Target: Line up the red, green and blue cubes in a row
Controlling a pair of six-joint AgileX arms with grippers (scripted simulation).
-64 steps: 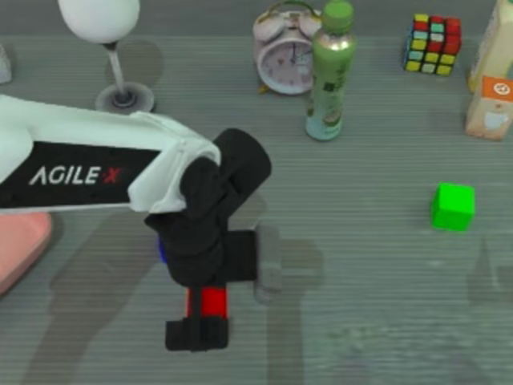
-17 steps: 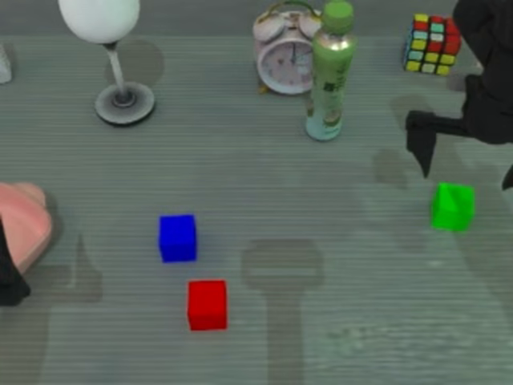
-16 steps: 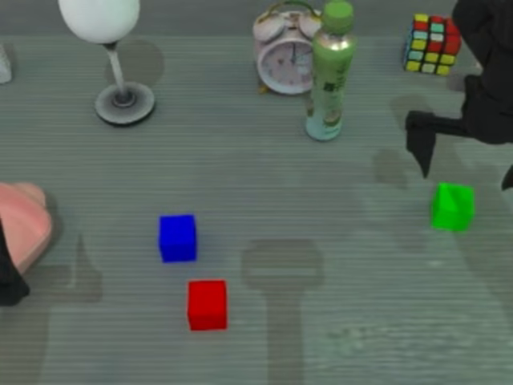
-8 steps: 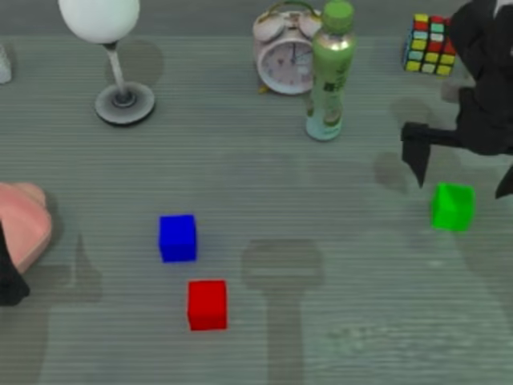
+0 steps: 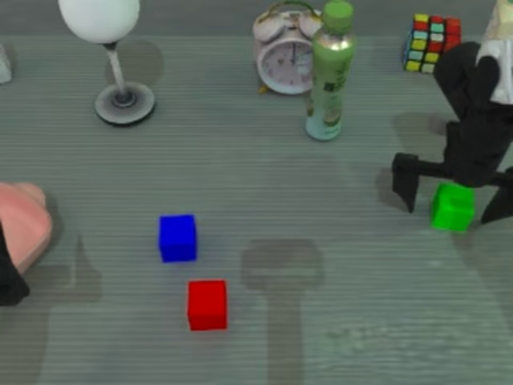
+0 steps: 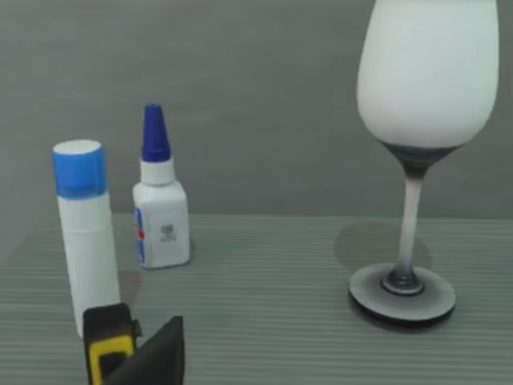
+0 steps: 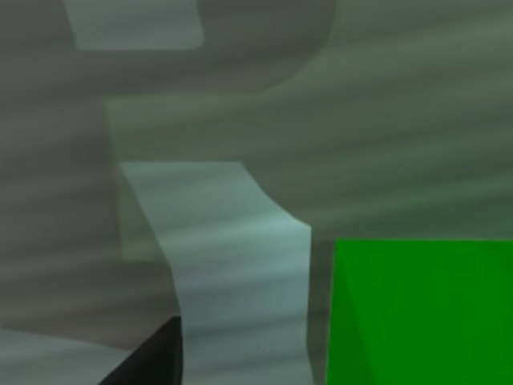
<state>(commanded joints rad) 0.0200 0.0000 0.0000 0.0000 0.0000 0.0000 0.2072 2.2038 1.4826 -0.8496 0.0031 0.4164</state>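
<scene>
Left arm parked at the desk's [image 5: 264, 160] left edge, only a dark sliver in the top view; whether its gripper is parted or closed cannot be told.

Blue cube [image 5: 177, 237] sits left of centre. Red cube [image 5: 207, 304] lies just beside it, nearer the front edge and a little to the right; the two are apart, not touching, and read as a diagonal, not a row.

Green cube [image 5: 452, 207] is well apart from them, at the right side of the desk. Right gripper [image 5: 449, 188] hangs over it, fingers spread wide, one to the cube's left and one at its right, neither touching. It holds nothing. The right wrist view shows the green face close up, with desk beside it.

Handling, judged: the cubes look rigid, small and likely light, with flat smooth faces. Best hold is on two opposite vertical faces, pads flat and centred, low enough not to pinch an edge. Smooth faces may slip under a skewed grip; the cube looks slightly turned against the fingers, so squaring up first seems wise. No sign of fragility.
</scene>
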